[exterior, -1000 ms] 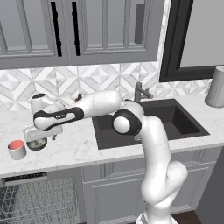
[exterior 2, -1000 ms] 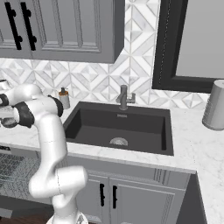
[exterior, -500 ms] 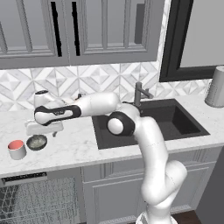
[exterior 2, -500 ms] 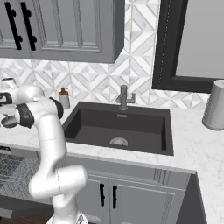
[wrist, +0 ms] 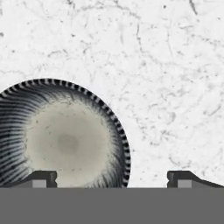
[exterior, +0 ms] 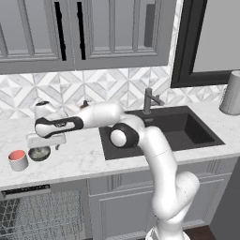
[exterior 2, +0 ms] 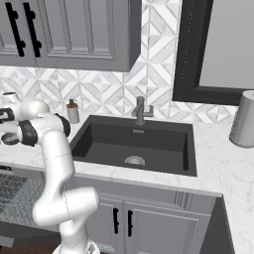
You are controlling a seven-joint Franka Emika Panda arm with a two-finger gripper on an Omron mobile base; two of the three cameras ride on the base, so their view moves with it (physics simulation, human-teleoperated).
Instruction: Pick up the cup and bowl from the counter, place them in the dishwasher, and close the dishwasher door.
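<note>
Gripper [exterior: 46, 143] wide open, nothing held, pointing straight down just above the bowl [exterior: 39, 153]. Hand view: bowl [wrist: 61, 135] sits off to the left, one fingertip [wrist: 40, 178] over its rim, the other over bare marble, so the jaws are not centred on it. Arm rising steeply from the base, then bent at the elbow, forearm reaching far left across the counter [exterior: 84, 157], elbow by the sink's [exterior: 161, 131] left front corner. Bowl rests near the counter's front edge, left part; cup [exterior: 18, 160] just beside it further left, apart, closer to the front edge. Bare marble behind and right of the bowl up to the sink. Dishwasher [exterior: 37, 213] under that front edge, wire racks showing. Soap bottle [exterior 2: 73, 112] at the back edge by the sink; canister [exterior 2: 243, 119] at the far right back.
</note>
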